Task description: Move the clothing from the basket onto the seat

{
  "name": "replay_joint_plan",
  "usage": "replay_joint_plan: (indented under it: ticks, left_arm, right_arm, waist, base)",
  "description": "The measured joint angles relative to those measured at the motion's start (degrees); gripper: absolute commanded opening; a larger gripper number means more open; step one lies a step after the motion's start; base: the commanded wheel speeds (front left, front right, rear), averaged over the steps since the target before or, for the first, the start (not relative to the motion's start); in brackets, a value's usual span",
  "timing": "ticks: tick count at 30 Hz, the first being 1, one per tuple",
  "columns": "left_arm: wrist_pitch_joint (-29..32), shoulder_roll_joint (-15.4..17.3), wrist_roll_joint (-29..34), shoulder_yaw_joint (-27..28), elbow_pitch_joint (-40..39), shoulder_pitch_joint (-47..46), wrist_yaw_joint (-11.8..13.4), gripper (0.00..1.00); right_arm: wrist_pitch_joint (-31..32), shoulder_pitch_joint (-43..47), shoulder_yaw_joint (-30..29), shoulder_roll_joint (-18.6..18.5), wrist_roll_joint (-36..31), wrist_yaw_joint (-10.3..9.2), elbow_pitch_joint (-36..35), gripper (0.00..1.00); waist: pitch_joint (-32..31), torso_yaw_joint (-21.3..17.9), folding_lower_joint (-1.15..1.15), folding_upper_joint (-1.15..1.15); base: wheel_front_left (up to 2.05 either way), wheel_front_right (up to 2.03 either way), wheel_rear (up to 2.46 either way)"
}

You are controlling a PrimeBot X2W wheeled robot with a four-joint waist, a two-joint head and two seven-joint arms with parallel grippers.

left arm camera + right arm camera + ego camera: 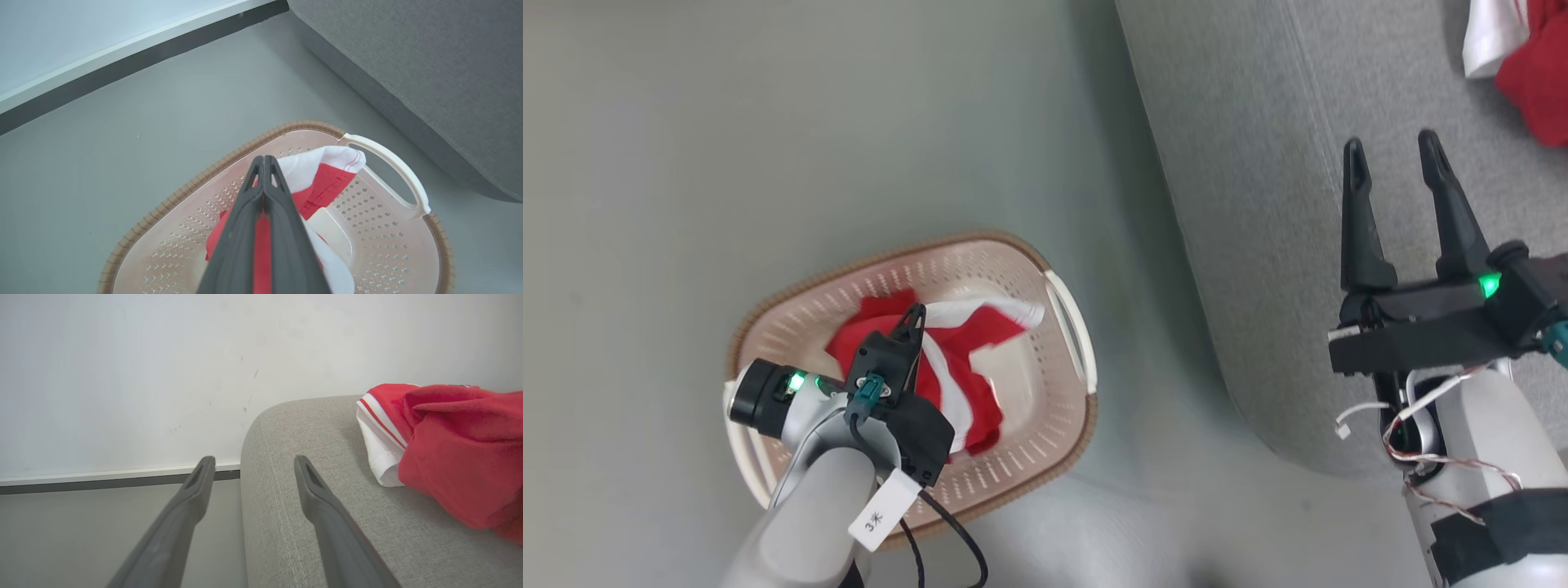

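Pinching red-white garment (968, 347) w/ left claw (917, 313), clamped tight on it, inside basket (866, 263) below tips. Risk: thin pinch slips, or trailing cloth snags handle (1072, 327) beside claw on lift. Over sofa (1258, 163), right claw (1391, 151) spread apart, empty; 2nd red garment (1539, 82) ahead of it, path looks open.

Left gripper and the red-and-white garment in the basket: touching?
Touching. The left wrist view shows the left gripper shut, with the garment pinched between its fingers and bunched against them, over the basket.
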Motion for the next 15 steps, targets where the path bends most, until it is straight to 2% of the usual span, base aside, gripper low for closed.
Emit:
replay_joint_plan:
  ticks: [15]
  left_arm:
    - [-1.0, -0.5, -4.4, -0.1, -6.5, 7.7, -2.5, 0.00]
  right_arm:
    - [0.0, 7.8, -2.0, -0.6, -0.6, -0.09, 1.1, 1.00]
  waist:
    - [-10.6, 4.1, -0.01, 0.00]
  base:
    - [0.00, 0.00, 0.00]
